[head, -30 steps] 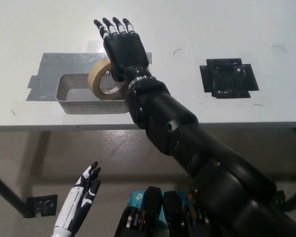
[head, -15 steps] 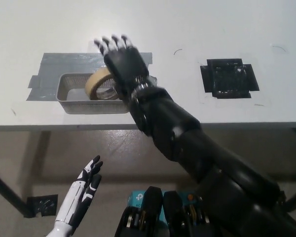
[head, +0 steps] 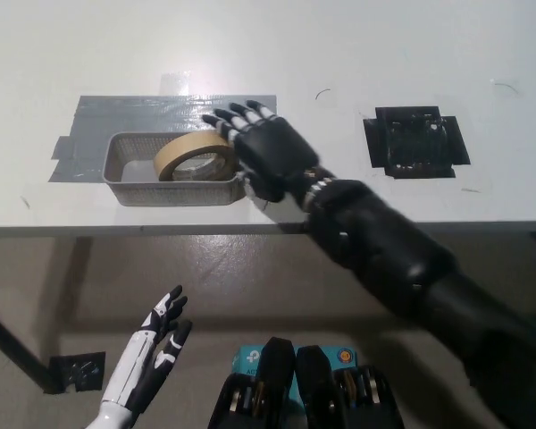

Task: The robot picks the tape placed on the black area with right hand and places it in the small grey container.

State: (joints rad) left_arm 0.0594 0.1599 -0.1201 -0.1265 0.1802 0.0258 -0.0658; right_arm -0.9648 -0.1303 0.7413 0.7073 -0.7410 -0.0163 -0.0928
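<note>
We see the roll of tape (head: 194, 157) lying tilted inside the small grey container (head: 125, 179), its right side leaning on the container's right end. The container sits on a grey patch (head: 98, 121) on the white table (head: 339, 45). Our black right hand (head: 263, 156) is just beside the container's right end, holding nothing, fingers spread apart near the roll. The black area (head: 415, 143) lies well to the right. Our white left hand (head: 156, 344) rests below the table edge, fingers apart and holding nothing.

Beige tape roll (head: 195, 156) tilted inside grey container (head: 125, 183)
</note>
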